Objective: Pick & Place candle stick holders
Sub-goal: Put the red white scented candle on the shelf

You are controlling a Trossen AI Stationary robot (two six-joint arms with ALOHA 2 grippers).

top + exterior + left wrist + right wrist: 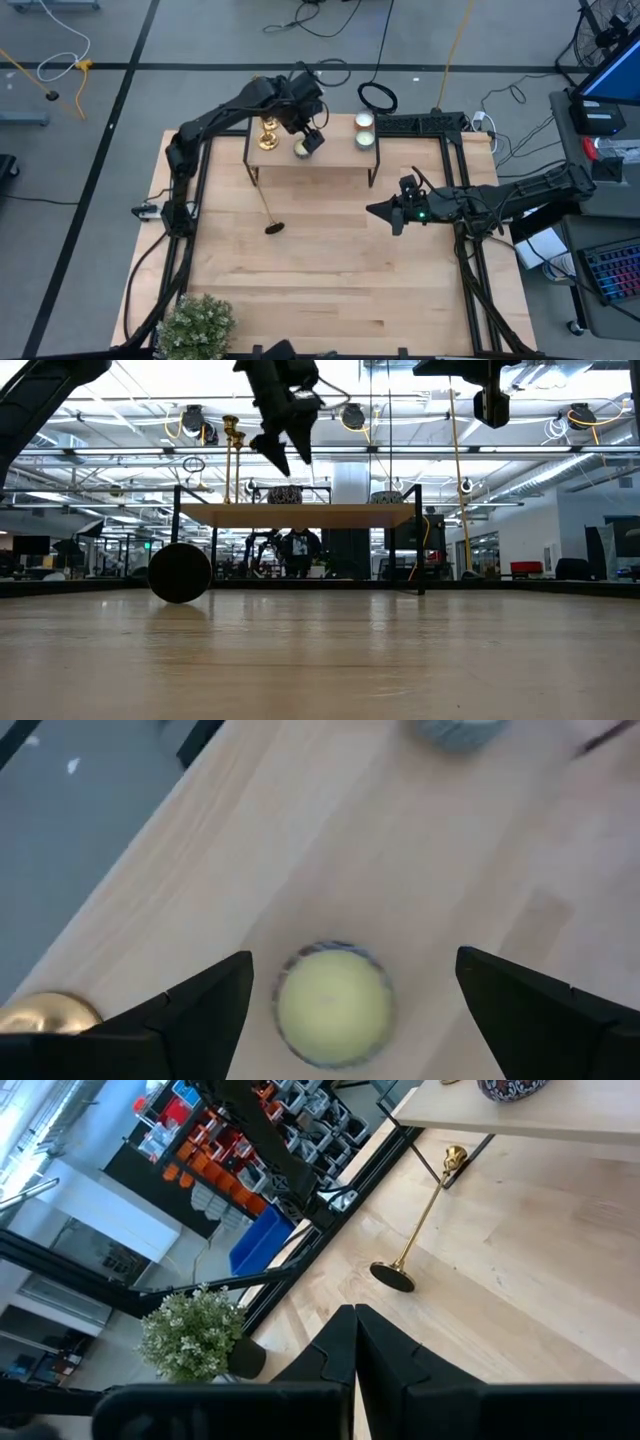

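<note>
Two gold candle stick holders stand on their round bases at the left end of a small raised shelf at the table's far side; the low view shows them upright. Another holder lies on its side on the table in front of the shelf, its round base toward the near edge. My left gripper hangs open above the shelf, its fingers either side of a pale yellow candle and above it, touching nothing. My right gripper hovers shut at the table's right.
A white candle and a green one sit at the shelf's right end. A potted plant stands at the near left corner. Black frame rails run along the table's left and right sides. Bare wood spreads across the table's middle and near part.
</note>
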